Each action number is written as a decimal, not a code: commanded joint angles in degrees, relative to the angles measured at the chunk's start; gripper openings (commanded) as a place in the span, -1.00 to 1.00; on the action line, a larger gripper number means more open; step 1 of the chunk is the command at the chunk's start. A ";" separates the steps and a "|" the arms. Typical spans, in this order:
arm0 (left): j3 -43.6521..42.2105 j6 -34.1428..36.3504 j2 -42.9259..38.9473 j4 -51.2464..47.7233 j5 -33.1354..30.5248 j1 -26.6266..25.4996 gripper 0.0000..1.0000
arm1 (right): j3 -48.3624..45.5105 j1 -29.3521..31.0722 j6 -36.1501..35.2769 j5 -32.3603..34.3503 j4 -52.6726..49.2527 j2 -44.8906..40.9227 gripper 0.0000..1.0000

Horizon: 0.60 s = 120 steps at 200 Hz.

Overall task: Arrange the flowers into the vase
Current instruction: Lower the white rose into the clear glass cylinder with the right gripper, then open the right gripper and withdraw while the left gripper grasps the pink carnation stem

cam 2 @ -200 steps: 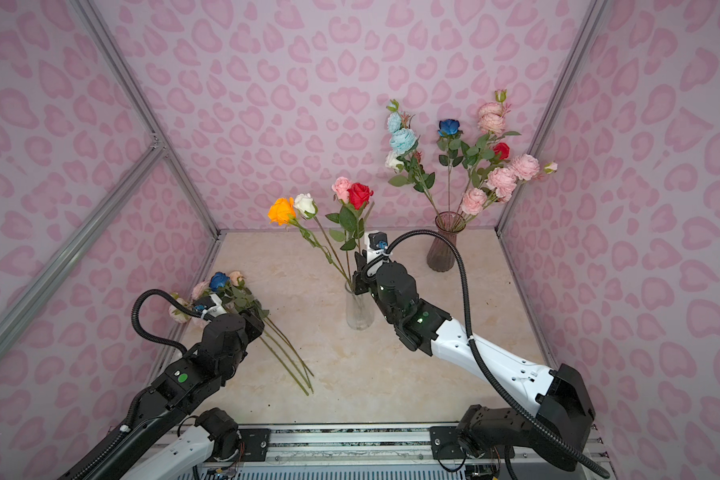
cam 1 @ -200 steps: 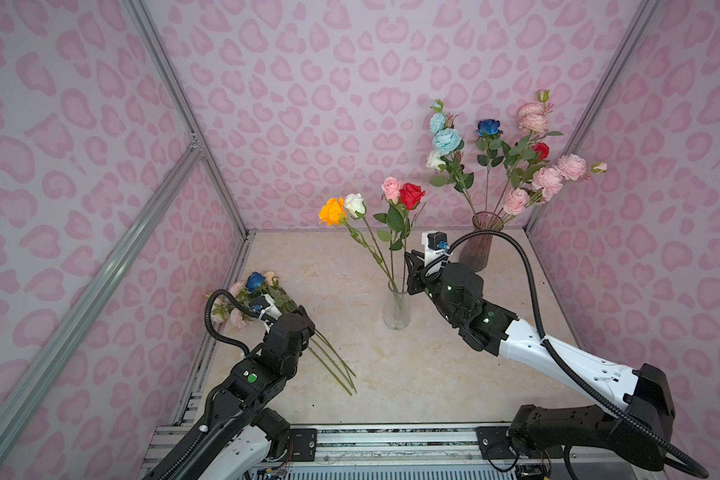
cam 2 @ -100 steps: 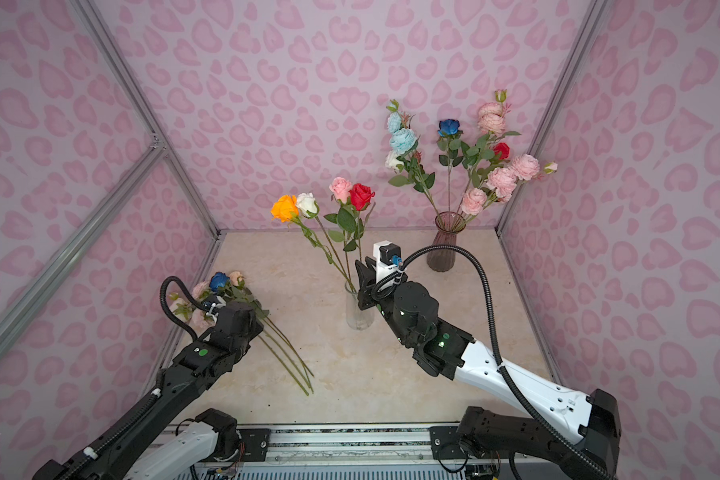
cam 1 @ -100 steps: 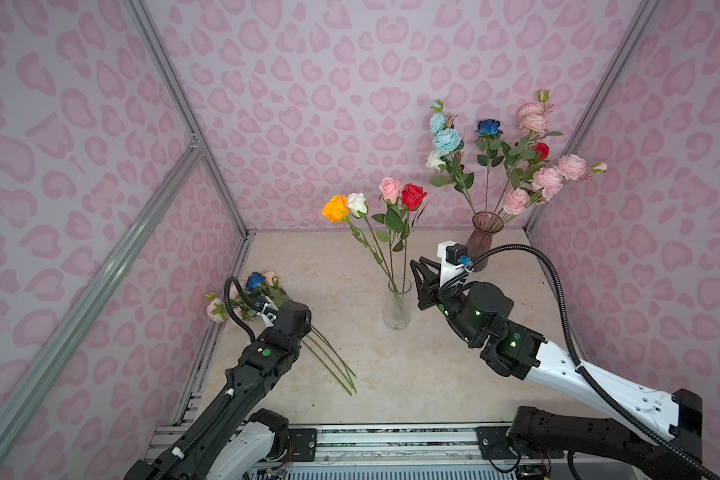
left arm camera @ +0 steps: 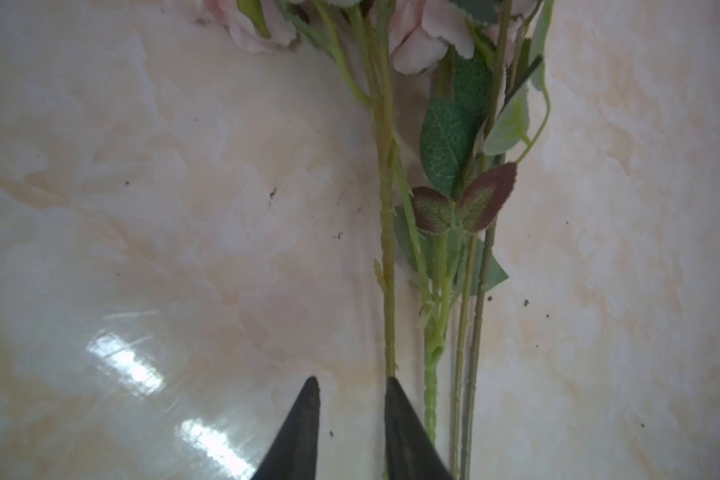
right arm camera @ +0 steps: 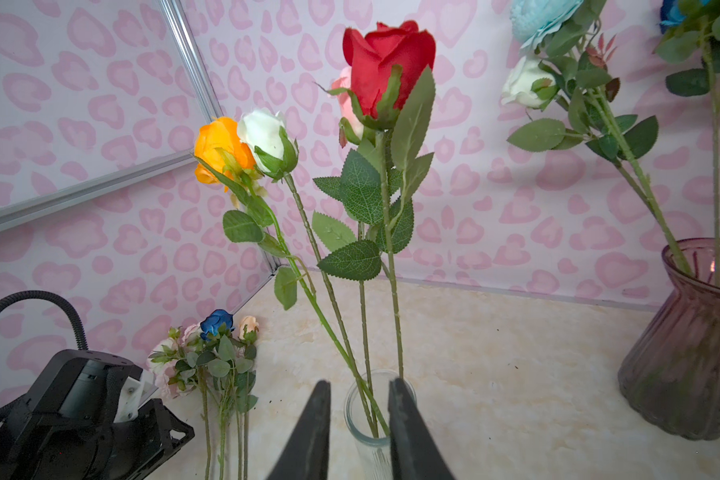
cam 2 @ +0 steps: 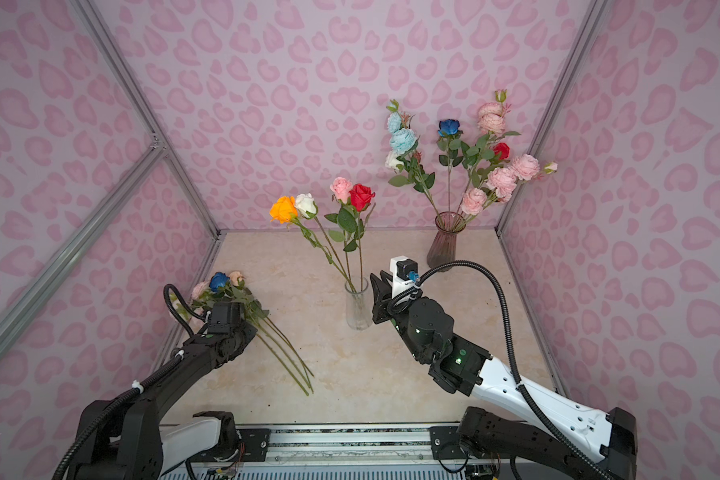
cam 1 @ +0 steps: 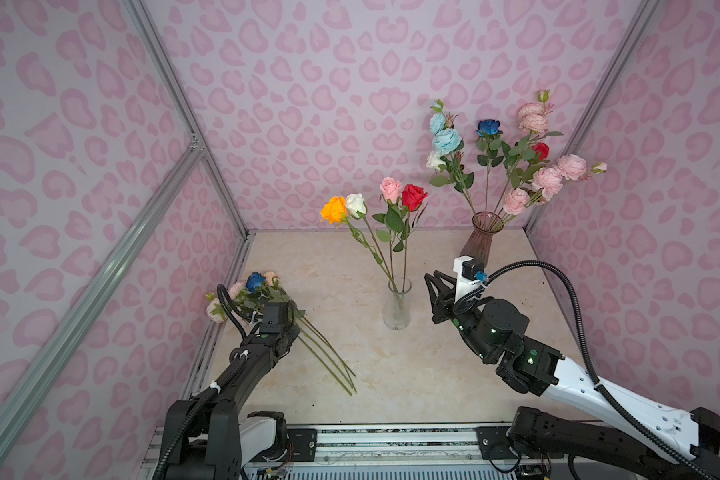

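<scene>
Lining the booth, pink heart-print walls (cam 1: 308, 83) enclose a glossy marble-look tabletop (cam 1: 433, 374). A slim clear glass vase (cam 1: 397, 309) holds four long-stemmed roses (cam 1: 413, 196). Loose flowers (cam 1: 262, 291) lie flat by the left wall. The left gripper (left arm camera: 353, 380), narrowly parted and empty, has one finger at a green stem. The right gripper (right arm camera: 359, 381), slightly parted and empty, stands just beside the vase.

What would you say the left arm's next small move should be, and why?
Probably nudge the left pincer sideways toward the loose flowers on the table, so the nearest stem lies between its fingers. In the left wrist view the gap holds only bare table, and that stem meets one fingertip outside the gap.
</scene>
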 commanded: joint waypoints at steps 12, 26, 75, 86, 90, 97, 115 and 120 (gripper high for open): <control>-0.21 2.26 2.22 6.22 3.85 0.48 -0.40 | -1.57 0.06 0.18 1.51 0.64 -0.66 -0.48; -0.34 2.36 2.49 6.75 3.10 0.47 -0.39 | -1.84 -0.03 0.31 1.60 0.80 -0.72 -0.48; 0.09 1.12 7.93 7.44 1.35 0.59 -0.43 | -1.95 -0.01 0.39 1.47 1.15 -0.14 -0.48; 0.21 1.17 8.77 8.00 1.61 0.52 -0.44 | -1.97 -0.03 0.41 1.51 1.10 -0.19 -0.48; 0.44 1.18 9.13 8.01 1.61 0.57 -0.46 | -2.02 -0.02 0.43 1.49 1.09 -0.19 -0.48; 0.68 1.30 9.48 8.09 1.61 0.54 -0.49 | -1.93 -0.07 0.44 1.51 1.09 -0.27 -0.48; 1.35 1.66 10.18 8.16 1.44 0.58 -0.51 | -1.77 -0.03 0.31 1.45 0.89 -0.30 -0.48; 1.59 1.74 10.30 8.15 1.48 0.54 -0.51 | -1.70 -0.02 0.22 1.51 0.83 -0.28 -0.48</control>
